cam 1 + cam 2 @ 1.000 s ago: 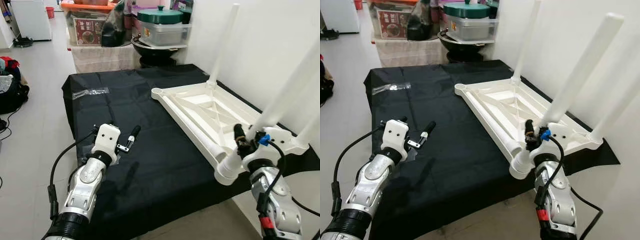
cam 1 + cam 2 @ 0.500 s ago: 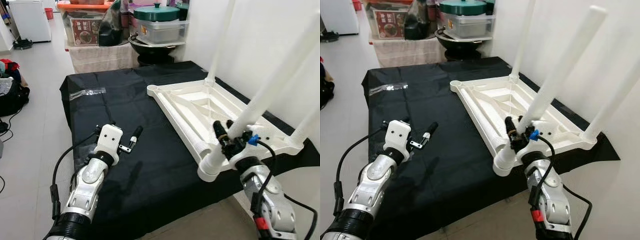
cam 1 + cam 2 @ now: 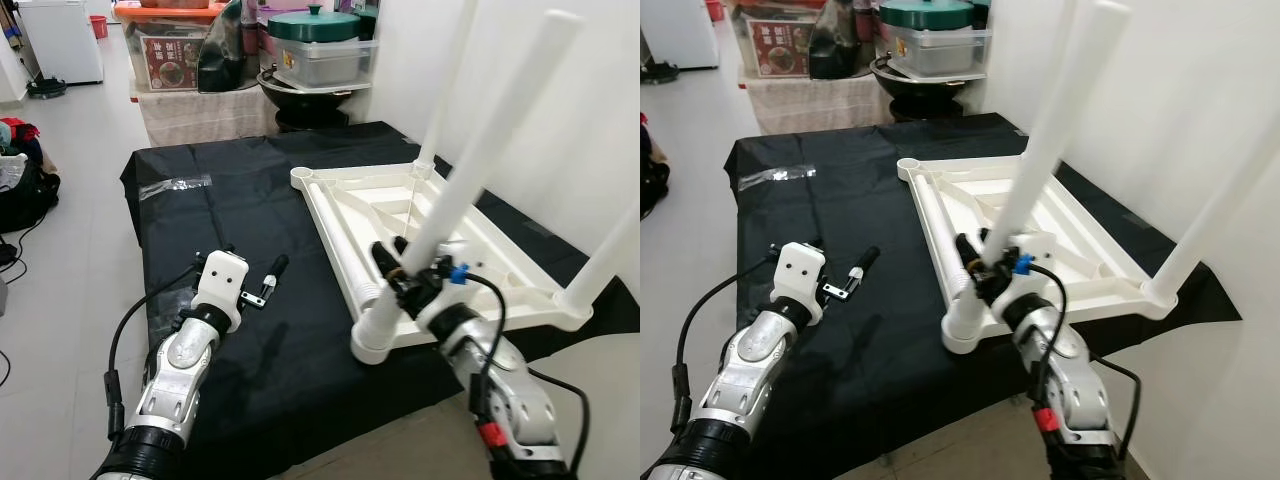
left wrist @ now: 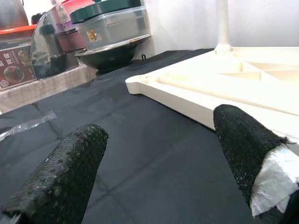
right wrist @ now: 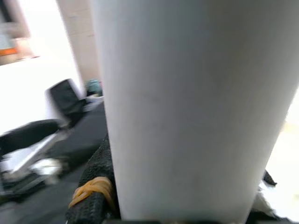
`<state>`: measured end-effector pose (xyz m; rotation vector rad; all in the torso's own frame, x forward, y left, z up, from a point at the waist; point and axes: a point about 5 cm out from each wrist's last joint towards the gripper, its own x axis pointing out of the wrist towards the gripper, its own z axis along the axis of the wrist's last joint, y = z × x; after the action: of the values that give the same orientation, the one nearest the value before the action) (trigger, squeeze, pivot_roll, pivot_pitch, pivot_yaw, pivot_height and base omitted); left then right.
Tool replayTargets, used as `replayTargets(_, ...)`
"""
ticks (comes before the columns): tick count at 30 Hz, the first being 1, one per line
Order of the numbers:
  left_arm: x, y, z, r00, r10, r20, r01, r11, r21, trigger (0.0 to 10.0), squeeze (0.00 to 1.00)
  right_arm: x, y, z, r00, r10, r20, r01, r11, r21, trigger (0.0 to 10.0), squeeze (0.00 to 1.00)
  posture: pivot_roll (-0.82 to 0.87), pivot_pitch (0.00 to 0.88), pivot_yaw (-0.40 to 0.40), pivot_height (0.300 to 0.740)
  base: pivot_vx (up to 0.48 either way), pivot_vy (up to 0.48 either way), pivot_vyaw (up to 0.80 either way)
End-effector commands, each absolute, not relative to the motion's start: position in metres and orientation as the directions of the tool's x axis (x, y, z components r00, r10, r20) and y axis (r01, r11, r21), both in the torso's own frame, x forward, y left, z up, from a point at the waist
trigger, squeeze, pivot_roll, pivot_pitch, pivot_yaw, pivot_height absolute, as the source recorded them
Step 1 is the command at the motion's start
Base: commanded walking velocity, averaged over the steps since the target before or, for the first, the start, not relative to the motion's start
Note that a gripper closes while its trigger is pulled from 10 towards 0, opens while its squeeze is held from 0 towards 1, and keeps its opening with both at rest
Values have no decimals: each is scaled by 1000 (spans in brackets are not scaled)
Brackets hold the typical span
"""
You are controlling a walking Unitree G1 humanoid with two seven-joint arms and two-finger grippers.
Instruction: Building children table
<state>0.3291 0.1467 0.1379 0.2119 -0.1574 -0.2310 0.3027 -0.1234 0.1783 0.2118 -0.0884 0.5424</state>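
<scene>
A white children's table (image 3: 322,215) lies upside down on a black cloth (image 3: 230,220), its legs pointing up. My right gripper (image 3: 397,272) is shut on the base of the near white leg (image 3: 490,140), which leans away to the right. In the right wrist view the leg (image 5: 187,107) stands between the black fingers (image 5: 93,198). My left gripper (image 3: 255,283) hovers open over the cloth to the left of the table, holding nothing. The left wrist view looks between its fingertips (image 4: 70,172) at the table's rim (image 4: 187,100).
Behind the cloth stand a green-lidded clear box (image 3: 318,45), a black pan (image 3: 310,100) and an orange-lidded box (image 3: 170,40). A white wall (image 3: 540,90) runs close along the right. A clear plastic strip (image 3: 175,184) lies on the cloth. A dark bag (image 3: 20,185) sits on the floor at left.
My right gripper has swung the table's near corner to the left across the cloth, and the held leg leans less. The left arm has hardly moved.
</scene>
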Motion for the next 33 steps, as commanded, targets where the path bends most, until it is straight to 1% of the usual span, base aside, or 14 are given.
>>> replayTargets(1, 329, 145, 136, 962, -245, 123, 213, 950, 230, 10000, 0, 301, -105, 165, 806, 587, 77, -589, 780, 211, 10000, 0, 36, 0, -90, 740, 0, 0, 0)
replayTargets(3, 329, 147, 136, 963, -241, 124, 208, 950, 231, 10000, 0, 301, -98, 165, 778, 624, 72, -625, 756, 195, 10000, 0, 38, 0, -91, 740, 0, 0, 0)
replayTargets(8, 326, 149, 134, 965, -235, 119, 203, 951, 233, 10000, 0, 296, -91, 160, 739, 672, 49, -669, 722, 178, 10000, 0, 41, 0, -95, 740, 0, 0, 0)
replayTargets(18, 327, 149, 134, 964, -238, 117, 206, 950, 234, 10000, 0, 295, -99, 149, 734, 679, 0, -672, 726, 148, 10000, 0, 31, 0, -84, 740, 0, 0, 0)
replayTargets(33, 328, 148, 134, 964, -238, 118, 206, 950, 233, 10000, 0, 295, -94, 144, 695, 718, -36, -710, 693, 125, 10000, 0, 40, 0, -90, 740, 0, 0, 0)
